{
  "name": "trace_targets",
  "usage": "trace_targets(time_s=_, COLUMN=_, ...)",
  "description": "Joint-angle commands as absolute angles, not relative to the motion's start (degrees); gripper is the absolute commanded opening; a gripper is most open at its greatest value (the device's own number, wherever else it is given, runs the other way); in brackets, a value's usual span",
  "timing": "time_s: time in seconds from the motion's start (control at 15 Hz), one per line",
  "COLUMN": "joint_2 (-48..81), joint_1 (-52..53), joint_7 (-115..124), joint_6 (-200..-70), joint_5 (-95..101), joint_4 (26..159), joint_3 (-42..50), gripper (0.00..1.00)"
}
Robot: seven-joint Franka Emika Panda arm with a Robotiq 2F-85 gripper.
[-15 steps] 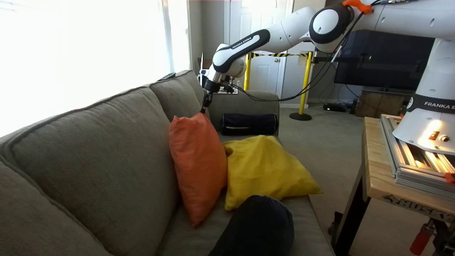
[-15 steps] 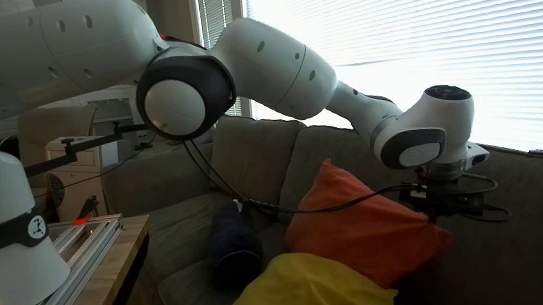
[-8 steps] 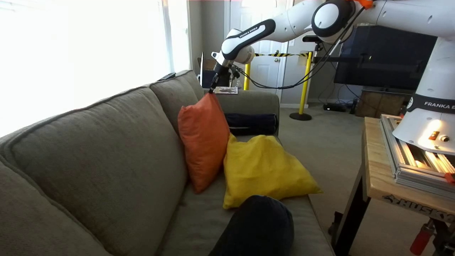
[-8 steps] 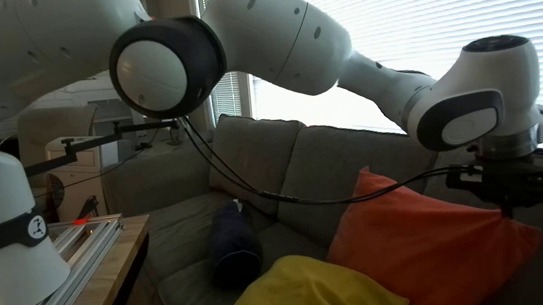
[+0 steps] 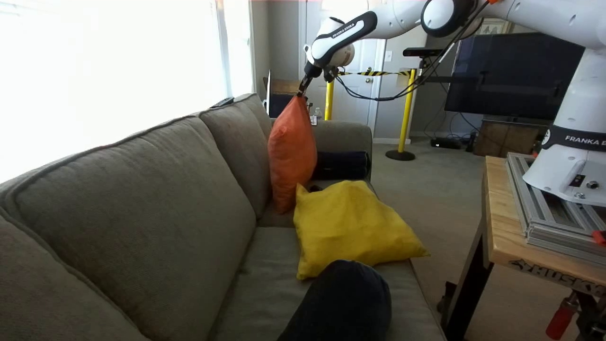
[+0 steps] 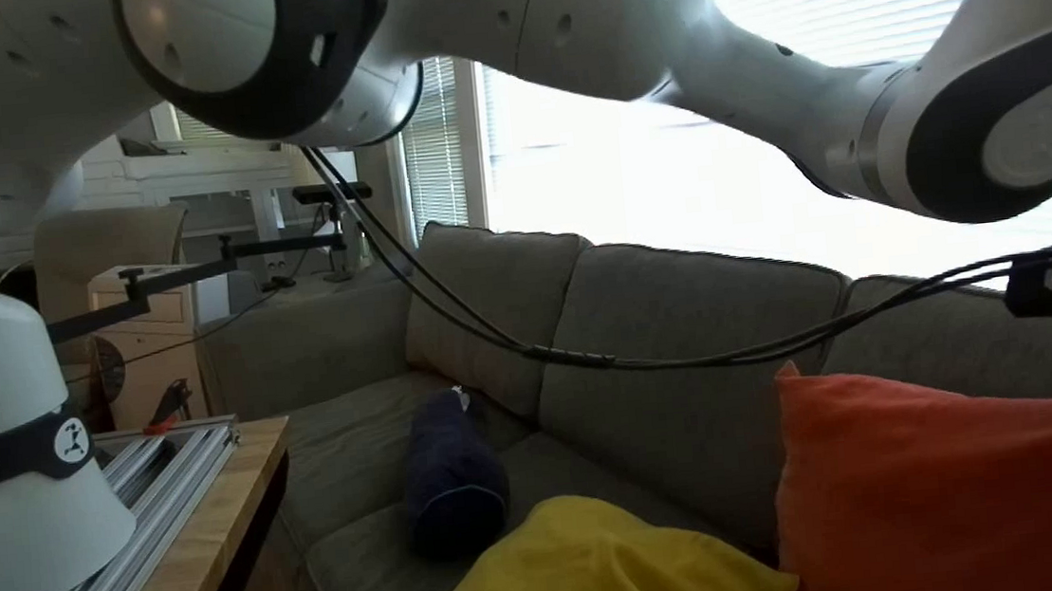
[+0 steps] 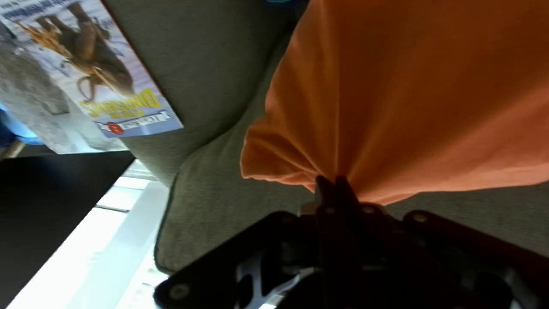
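Gray sofa cushions (image 5: 128, 203) rise left of the yellow pillow (image 5: 352, 222) in an exterior view. Behind that pillow's left corner, the orange pillow (image 5: 291, 147) is upright, its top corner clamped in the hand (image 5: 299, 94). Well right of the yellow pillow is the wooden tabletop (image 5: 502, 208).

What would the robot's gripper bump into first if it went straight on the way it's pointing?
The orange pillow: the gripper pinches its top edge and points down at it. Beyond that, probably the sofa, but depth is hard to judge.
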State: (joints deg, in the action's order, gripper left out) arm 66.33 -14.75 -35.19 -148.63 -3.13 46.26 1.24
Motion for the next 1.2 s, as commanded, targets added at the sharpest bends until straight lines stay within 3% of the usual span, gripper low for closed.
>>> trace_targets(time_s=0.0, joint_2=60.9, joint_1=-14.0, joint_7=-29.2, joint_6=-152.6, joint_5=-2.0, joint_4=54.6, joint_3=6.8, gripper=0.01)
trace_targets(time_s=0.47, joint_2=57.5, joint_1=-9.7, joint_7=-20.5, joint_6=-155.2, joint_5=-1.7, joint_4=63.7, joint_3=16.3, gripper=0.01)
trace_targets(time_s=0.53, joint_2=57.3, joint_1=-8.8, joint_7=-19.3, joint_6=-154.9, joint_5=-1.9, joint_4=64.5, joint_3=17.4, gripper=0.28)
trace_targets(time_s=0.6, joint_2=57.2, joint_1=-8.3, joint_7=-19.0, joint_6=-154.7, joint_5=-2.4, joint_4=65.2, joint_3=17.6, gripper=0.29)
trace_targets(time_s=0.87, joint_2=56.5, joint_1=-6.3, joint_7=-18.3, joint_6=-154.1, joint_5=-4.0, joint_4=66.5, joint_3=16.6, gripper=0.55)
trace_targets(time_s=1.13, joint_2=54.6, joint_1=-8.4, joint_7=-19.8, joint_6=-150.5, joint_5=-3.4, joint_4=67.3, joint_3=3.3, gripper=0.84)
